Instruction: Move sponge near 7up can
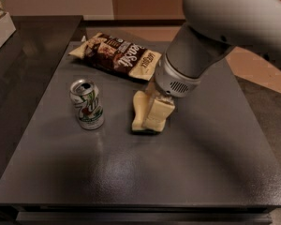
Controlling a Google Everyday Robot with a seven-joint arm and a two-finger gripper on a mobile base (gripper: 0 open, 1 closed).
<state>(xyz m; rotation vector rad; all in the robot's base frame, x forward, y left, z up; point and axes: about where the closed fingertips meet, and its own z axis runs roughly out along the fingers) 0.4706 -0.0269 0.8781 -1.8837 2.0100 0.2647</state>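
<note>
I see open surface [192, 172] toward the near edge; mid-surface, my pincer [152, 121] pinches the sponge [139, 108], near the 7up can [87, 104].

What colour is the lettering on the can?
Green, on the silver-white can; camera view. The hand grips the sponge right of it.

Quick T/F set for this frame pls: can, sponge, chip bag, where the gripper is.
1. The 7up can stands upright on the table. True.
2. The sponge touches the can. False: bare table shows between them.
3. The chip bag lies farther back on the table than the can. True.
4. The gripper hovers above the chip bag. False: it is down near the table surface, shut on the sponge.
</note>
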